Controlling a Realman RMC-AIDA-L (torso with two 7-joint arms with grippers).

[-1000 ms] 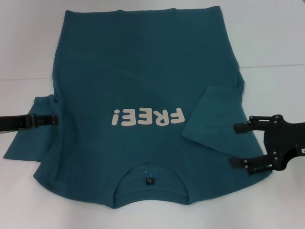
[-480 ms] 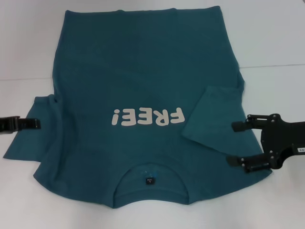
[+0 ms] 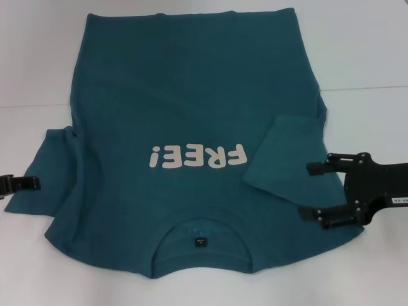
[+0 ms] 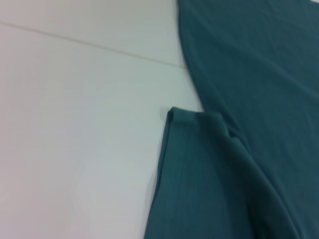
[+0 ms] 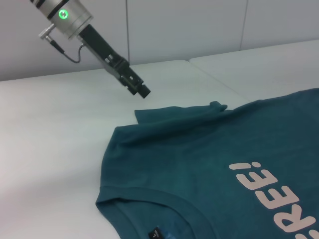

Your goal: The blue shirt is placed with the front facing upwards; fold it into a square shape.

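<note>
From your head camera you see the blue shirt, a large dark teal-blue cotton T-shirt with a cream "FREE!" print, lying front-up on the white table. Its ribbed round collar with the small dark neck label lies nearest the robot, the hem at the far side. The sleeve on the robot's right side is folded inward over the body; the sleeve on the left side lies spread out flat.

The right gripper sits over the shirt's right edge, just beside the folded sleeve, its two black fingers spread apart with nothing between them. The left gripper is at the picture's left edge, its tip at the outer edge of the spread sleeve (you cannot tell here whether its fingers are apart or together).

Your left wrist camera shows only the sleeve's hemmed corner and a stretch of shirt body on the white table, with a seam line running across the surface.

Your right wrist camera looks across the collar and print to the left gripper, which hangs above the table, close to the spread sleeve's tip but apart from it; a green light glows on its wrist.
</note>
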